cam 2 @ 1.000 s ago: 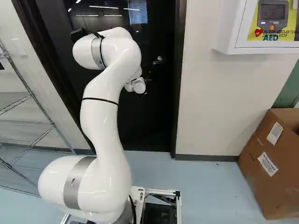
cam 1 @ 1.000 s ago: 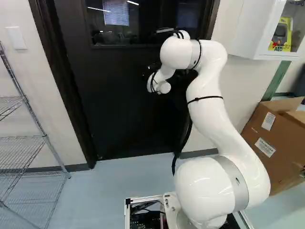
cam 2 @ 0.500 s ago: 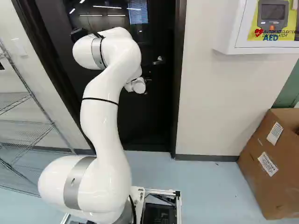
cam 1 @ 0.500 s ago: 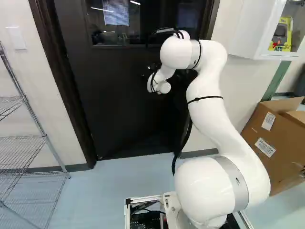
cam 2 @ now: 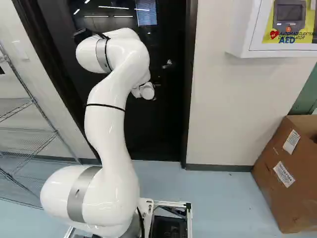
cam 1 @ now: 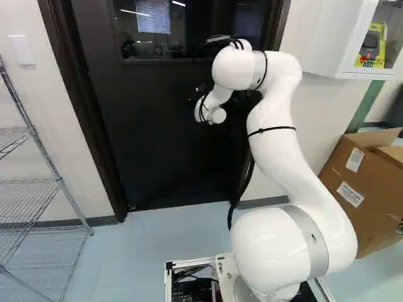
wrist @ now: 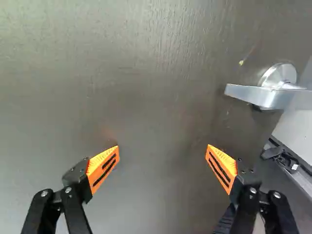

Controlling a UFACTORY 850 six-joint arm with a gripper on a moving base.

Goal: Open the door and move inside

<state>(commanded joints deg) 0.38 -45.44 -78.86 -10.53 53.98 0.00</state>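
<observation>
1. The gripper (wrist: 163,152) has its two fingers spread wide, nothing between them; whether either touches the door (cam 1: 164,138) cannot be told.
2. The handle (wrist: 261,96) is on the door near its right edge, up and to the right of the gripper, outside the finger gap and beyond the right finger.
3. Its lever runs roughly crosswise, free end pointing inward from that edge. The fingers part roughly along that same line, so a pinch would likely want a wrist turn; otherwise one finger could press the lever down.
4. The next move, I judge: shift up and right, then work the lever. The door looks shut.
5. The right frame (cam 2: 191,89) stands close past the handle, so overshoot risks a knock. Leftward, the door's broad face gives more room; the rack (cam 1: 31,182) is well apart.
</observation>
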